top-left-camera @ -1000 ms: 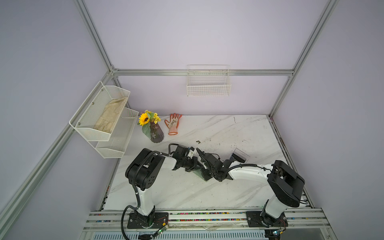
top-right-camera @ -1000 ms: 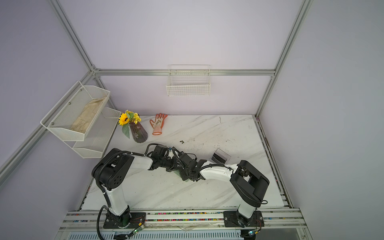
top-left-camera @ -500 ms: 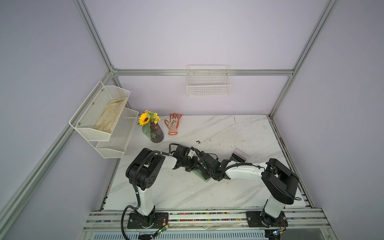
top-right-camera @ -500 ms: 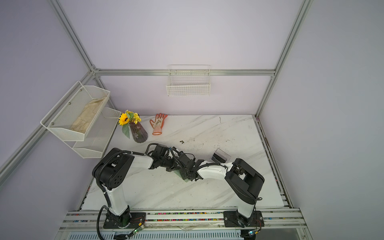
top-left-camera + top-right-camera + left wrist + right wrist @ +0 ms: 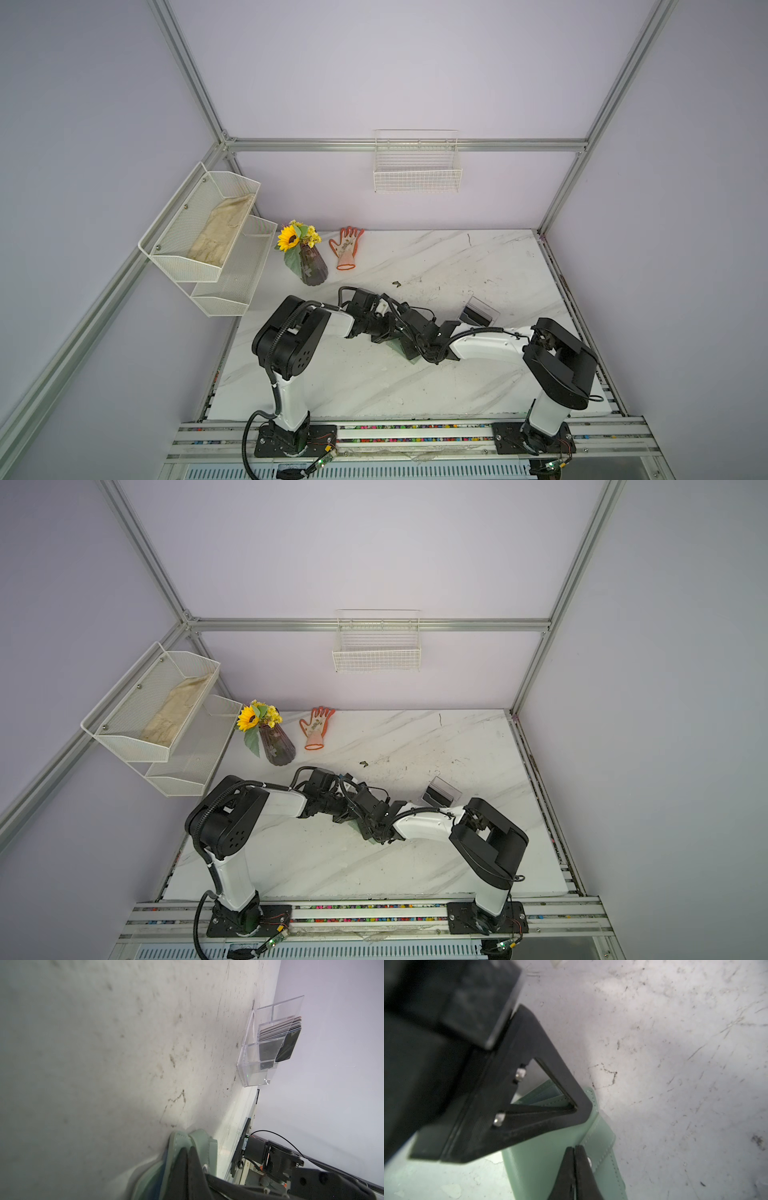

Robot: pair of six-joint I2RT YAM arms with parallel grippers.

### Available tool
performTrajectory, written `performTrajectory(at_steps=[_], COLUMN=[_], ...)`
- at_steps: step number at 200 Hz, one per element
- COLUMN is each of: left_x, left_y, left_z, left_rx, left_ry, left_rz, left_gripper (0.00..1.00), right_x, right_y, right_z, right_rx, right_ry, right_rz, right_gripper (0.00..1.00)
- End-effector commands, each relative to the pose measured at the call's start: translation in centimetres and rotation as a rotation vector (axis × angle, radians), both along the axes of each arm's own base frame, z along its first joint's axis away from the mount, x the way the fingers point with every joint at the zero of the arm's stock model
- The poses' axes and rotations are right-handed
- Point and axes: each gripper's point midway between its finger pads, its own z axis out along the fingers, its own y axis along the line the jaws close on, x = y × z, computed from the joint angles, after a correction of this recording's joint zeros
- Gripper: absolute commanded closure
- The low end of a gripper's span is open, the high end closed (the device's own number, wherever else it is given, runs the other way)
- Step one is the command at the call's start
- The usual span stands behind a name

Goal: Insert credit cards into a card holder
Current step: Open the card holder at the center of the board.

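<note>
Pinching card holder (image 5: 542,1157) — left gripper (image 5: 186,1150), wrist views only.

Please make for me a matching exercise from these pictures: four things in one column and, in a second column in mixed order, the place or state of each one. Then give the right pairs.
Things
1. sage-green leatherette card holder
2. clear acrylic box
3. orange-and-white work glove
4. white wire basket

Places or states
A. hangs on the back wall
B. lies flat beside the dark ribbed vase with a sunflower
C. lies mid-table on the white marble tabletop
D. holds a stack of dark cards

Pairs: 1-C, 2-D, 3-B, 4-A.
</note>
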Motion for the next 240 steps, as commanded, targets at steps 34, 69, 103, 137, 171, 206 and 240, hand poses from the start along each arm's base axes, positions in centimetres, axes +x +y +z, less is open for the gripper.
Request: performTrajectory(at_steps=[34,69,103,137,171,206,240], left_x=[-8.0,-8.0,-8.1,-8.1,-8.2,-8.2,-8.2], left_y=[7.0,7.0,7.0,7.0,7.0,7.1,7.1], left_z=[-11.4,-11.5,-11.6,-11.6,-11.7,-11.7,-11.7], left_rx=[0.481,0.482,0.484,0.484,0.485,0.485,0.485], left_ry=[0.3,0.299,0.302,0.301,0.303,0.305,0.305], left_rz=[0.041,0.041,0.039,0.039,0.037,0.037,0.037], left_gripper=[1.0,1.0,1.0,1.0,1.0,1.0,1.0], right_x=[-0.2,0.0,-0.2,-0.7,-1.3,-1.6,-2.0], right_y=[-2.9,-3.0,-3.3,-3.8,-4.6,-5.3,-5.6], right_z=[-1.1,-0.8,-1.4,-2.2,-3.4,-4.6,-4.9], right_rx=[-0.13,-0.139,-0.167,-0.173,-0.191,-0.224,-0.228], right_ry=[0.0,-0.015,-0.004,0.02,0.055,0.081,0.111], right_rz=[-0.036,-0.03,-0.025,-0.038,-0.066,-0.088,-0.118], right_gripper=[0.78,0.73,0.74,0.79,0.8,0.83,0.85])
